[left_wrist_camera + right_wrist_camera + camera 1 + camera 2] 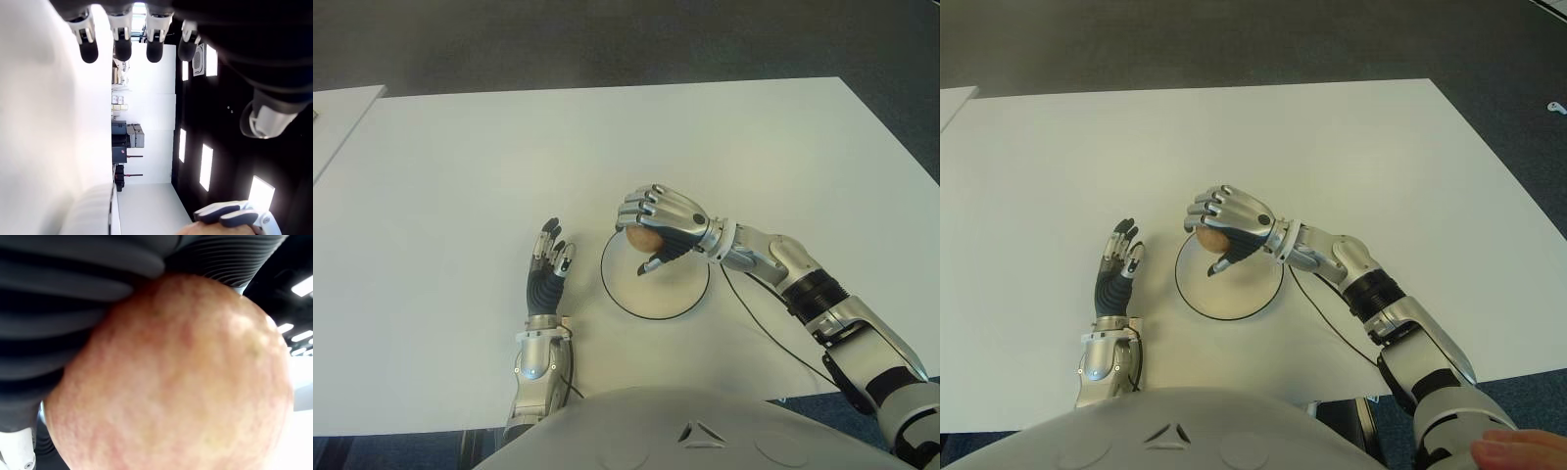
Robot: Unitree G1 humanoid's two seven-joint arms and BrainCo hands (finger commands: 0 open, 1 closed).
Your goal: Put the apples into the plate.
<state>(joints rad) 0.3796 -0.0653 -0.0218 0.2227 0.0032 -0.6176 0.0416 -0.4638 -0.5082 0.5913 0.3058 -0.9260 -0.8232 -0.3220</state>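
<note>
A: Right hand (658, 229)?
B: Fingers curled around an apple (643, 239), held over the far left part of the white plate (677, 299). Its wrist view shows reddish-yellow skin pressed against the dark finger pads (73, 298).
A: Touching the plate?
B: No.
A: Left hand (548, 262)?
B: Idle, just left of the plate above the white bench (460, 176), fingers (122, 46) extended and relaxed, holding nothing.
</note>
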